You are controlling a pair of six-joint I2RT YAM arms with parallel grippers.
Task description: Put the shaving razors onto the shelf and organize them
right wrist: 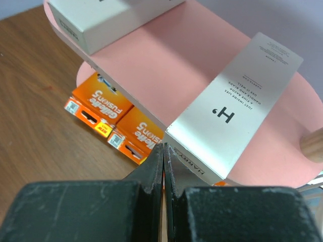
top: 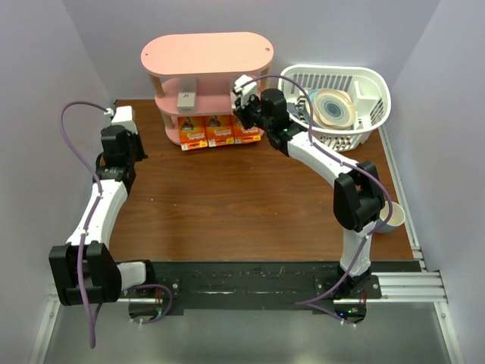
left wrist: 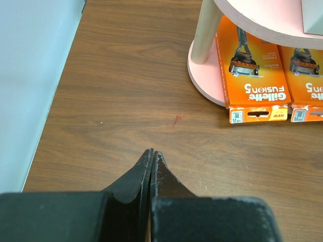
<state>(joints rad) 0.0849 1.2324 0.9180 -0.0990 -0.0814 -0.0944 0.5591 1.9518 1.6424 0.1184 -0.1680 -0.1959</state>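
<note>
**Straightening stage: every pack is on the shelf, right arm at a grey box**

The pink shelf [top: 206, 53] carries everything you have to sort. Three orange packs [top: 220, 133] sit side by side on its bottom board, their near ends jutting past the edge. On the middle board lie a farther grey box [right wrist: 101, 17] and a nearer grey box [right wrist: 233, 103], the nearer one askew with its end at the rim.

Placing looks done to me, and straightening is the step in hand. Your right gripper [right wrist: 164, 147] is pressed together and empty, its tips just at that nearer box's end. Next, nudge it inward squarely and gently, or it may pivot off.

Your left gripper [left wrist: 152, 154], also pressed together and empty, hangs over the table [left wrist: 111, 91], well apart from the shelf.
</note>
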